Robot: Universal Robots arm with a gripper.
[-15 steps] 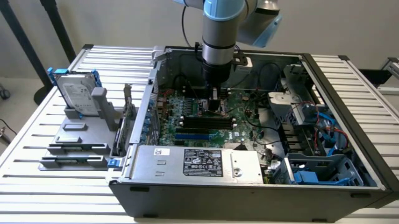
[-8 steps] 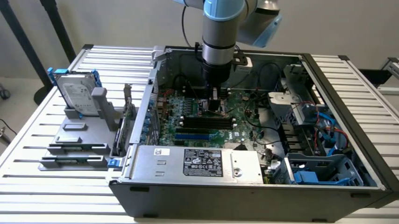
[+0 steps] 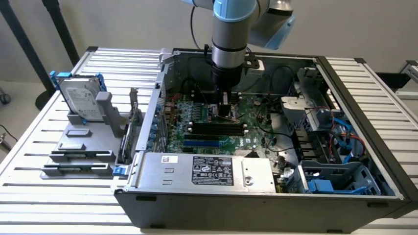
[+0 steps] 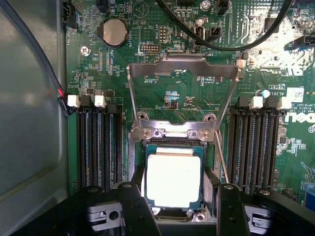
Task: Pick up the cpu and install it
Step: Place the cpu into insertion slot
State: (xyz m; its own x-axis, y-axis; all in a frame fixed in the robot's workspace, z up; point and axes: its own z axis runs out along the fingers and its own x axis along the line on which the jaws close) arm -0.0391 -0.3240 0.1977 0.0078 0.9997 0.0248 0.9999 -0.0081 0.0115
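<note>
Exterior view, step: gripper (image 3: 225, 111) is low over the motherboard (image 3: 255, 110) inside the computer case (image 3: 261, 215); seating stage, I judge.
Wrist view, cpu: cpu (image 4: 173, 177) lies in its socket between the spread fingers (image 4: 134, 206), unclamped.
Next need: probably a clean release, chip undisturbed.
In the way: raised clamp frame (image 4: 183, 63) just beyond; memory slots (image 4: 98, 142) flanking.

With the clock face laid on the exterior view and the tool (image 3: 226, 116) at its centre, the way straight up out of the open case (image 3: 369, 105) was free. At 6 o'clock the power-supply box (image 3: 209, 170) closed off any low approach. At 3 o'clock the drive cage (image 3: 320, 115) stood in the way. At 9 o'clock, outside the case wall, a drive rack (image 3: 85, 105) occupied the bench (image 3: 33, 147).

In the wrist view, the tool's spread fingers (image 4: 135, 209) straddled the cpu (image 4: 173, 179) with little room. Memory slots (image 4: 101, 147) hemmed them on both sides, and the raised socket frame (image 4: 182, 73) stood just beyond.
</note>
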